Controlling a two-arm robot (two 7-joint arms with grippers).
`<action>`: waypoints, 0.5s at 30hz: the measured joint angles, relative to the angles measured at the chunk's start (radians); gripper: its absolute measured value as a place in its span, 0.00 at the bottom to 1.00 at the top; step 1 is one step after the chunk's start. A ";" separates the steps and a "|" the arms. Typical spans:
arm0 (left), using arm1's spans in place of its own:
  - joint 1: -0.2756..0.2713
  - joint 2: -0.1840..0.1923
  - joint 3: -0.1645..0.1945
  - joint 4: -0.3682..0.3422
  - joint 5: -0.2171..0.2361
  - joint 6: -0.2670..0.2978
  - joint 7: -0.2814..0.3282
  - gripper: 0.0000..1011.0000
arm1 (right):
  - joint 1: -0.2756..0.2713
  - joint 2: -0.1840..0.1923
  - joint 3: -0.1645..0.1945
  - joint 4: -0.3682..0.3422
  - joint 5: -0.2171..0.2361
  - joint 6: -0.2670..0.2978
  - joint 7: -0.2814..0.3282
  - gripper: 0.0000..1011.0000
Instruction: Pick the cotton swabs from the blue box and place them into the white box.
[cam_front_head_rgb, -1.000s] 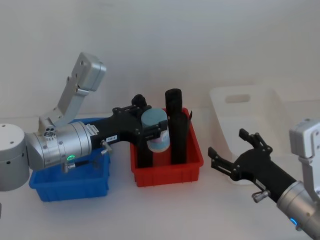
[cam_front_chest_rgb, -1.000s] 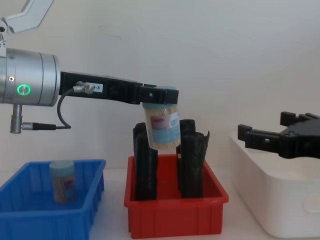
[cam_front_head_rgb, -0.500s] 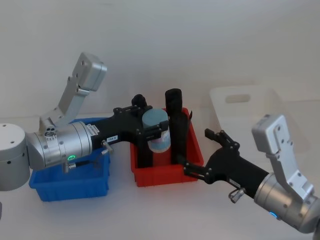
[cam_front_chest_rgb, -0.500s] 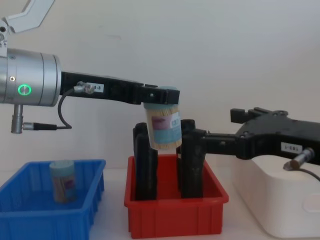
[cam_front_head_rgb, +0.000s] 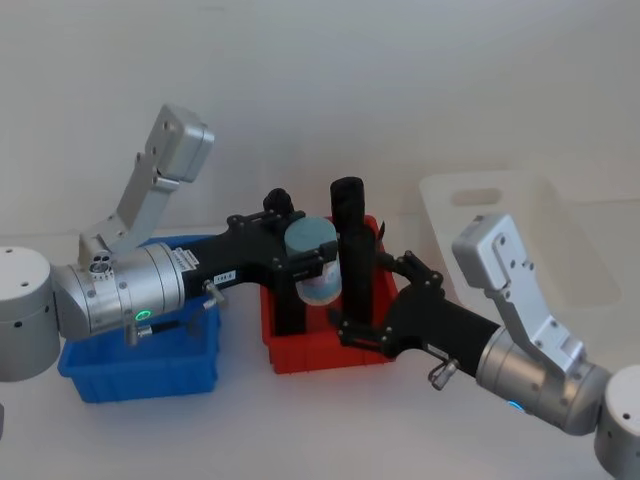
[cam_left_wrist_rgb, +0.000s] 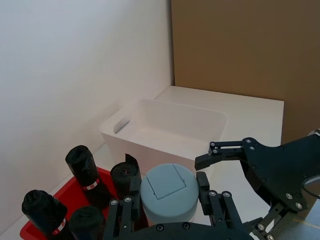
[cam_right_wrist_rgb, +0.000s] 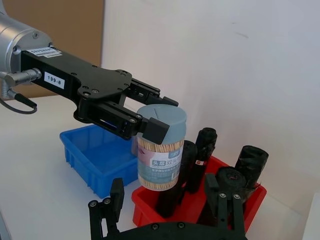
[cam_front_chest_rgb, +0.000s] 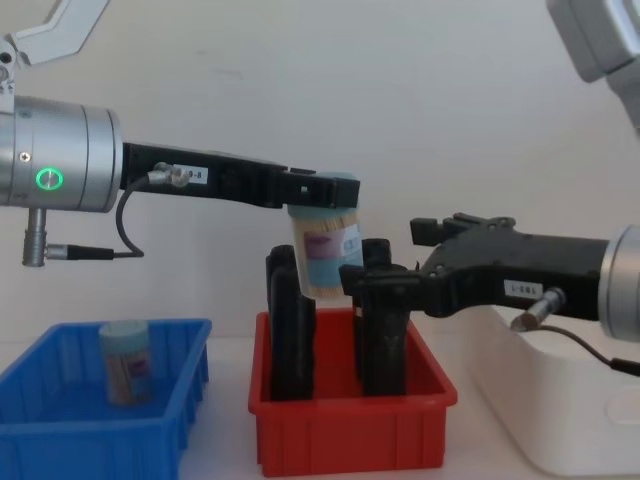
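My left gripper (cam_front_head_rgb: 302, 262) is shut on a jar of cotton swabs (cam_front_head_rgb: 312, 264), a clear jar with a pale blue lid, held upright in the air above the red bin (cam_front_head_rgb: 330, 352). The chest view shows the same jar (cam_front_chest_rgb: 328, 252) hanging from the left gripper (cam_front_chest_rgb: 318, 196). A second jar (cam_front_chest_rgb: 127, 362) stands in the blue box (cam_front_chest_rgb: 100, 432) at the left. My right gripper (cam_front_head_rgb: 376, 298) is open, reaching in from the right close to the held jar's side. The white box (cam_front_head_rgb: 520, 232) stands at the right.
Several tall black rolls (cam_front_chest_rgb: 290, 330) stand upright in the red bin (cam_front_chest_rgb: 350, 436), right under the held jar and the right gripper (cam_front_chest_rgb: 382, 252). The blue box (cam_front_head_rgb: 140, 372), red bin and white box (cam_front_chest_rgb: 545, 400) sit in a row along a white wall.
My right arm has swung left from in front of the white box to the red bin, its open fingers now close to the held jar. The left arm and its jar have stayed still.
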 joint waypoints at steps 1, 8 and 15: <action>0.000 0.000 0.000 0.000 0.000 0.000 0.000 0.66 | 0.004 -0.002 -0.001 0.005 -0.003 0.000 0.002 0.99; 0.000 0.000 0.000 0.000 0.000 0.000 0.000 0.66 | 0.044 -0.026 -0.009 0.060 -0.018 -0.008 0.020 0.99; 0.000 0.000 0.000 0.000 0.000 0.000 0.000 0.66 | 0.083 -0.051 -0.018 0.118 -0.018 -0.017 0.039 0.99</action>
